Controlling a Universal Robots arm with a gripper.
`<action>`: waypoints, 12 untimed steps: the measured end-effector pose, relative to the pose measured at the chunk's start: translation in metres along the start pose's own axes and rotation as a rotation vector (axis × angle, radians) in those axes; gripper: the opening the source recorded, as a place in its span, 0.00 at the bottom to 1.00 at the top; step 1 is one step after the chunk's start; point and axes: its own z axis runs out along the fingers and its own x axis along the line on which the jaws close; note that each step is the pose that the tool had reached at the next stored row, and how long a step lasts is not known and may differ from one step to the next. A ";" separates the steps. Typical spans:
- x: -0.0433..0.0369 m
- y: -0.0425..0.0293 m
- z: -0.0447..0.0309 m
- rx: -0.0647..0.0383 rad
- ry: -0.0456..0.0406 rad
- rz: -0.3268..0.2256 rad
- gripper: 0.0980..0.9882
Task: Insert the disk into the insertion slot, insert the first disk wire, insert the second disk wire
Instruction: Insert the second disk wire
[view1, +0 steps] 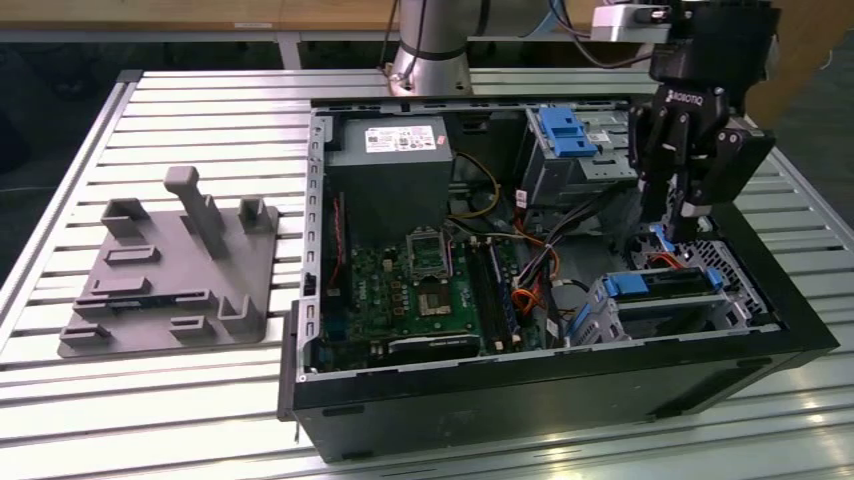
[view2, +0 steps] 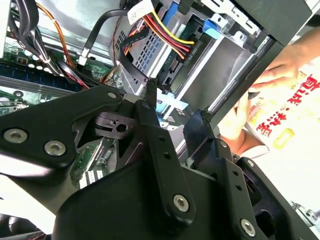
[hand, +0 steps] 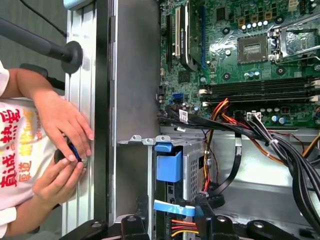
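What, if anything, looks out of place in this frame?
A person's hands are over the table just outside the computer case, holding something small, which is odd so near the robot's work. Nothing else stands out.

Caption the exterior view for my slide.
Gripper inside an open computer case on a slatted table, close above the disk sitting in the insertion slot.

Just below the matt black gripper (view1: 677, 232), the flat dark metal disk (view1: 663, 284) wears a smooth bright blue plastic carrier inside the dull grey perforated sheet-metal insertion slot (view1: 603, 322). Beside the gripper the green circuit board (view1: 427, 290) looks glossy. The ribbed silver metal table (view1: 174, 400) shines smooth.
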 end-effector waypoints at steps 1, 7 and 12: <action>-0.0007 -0.0001 0.0003 0.001 0.0013 -0.001 0.44; -0.0039 0.0000 0.0032 0.011 0.0033 -0.003 0.44; -0.0043 0.0002 0.0039 0.012 0.0191 -0.005 0.44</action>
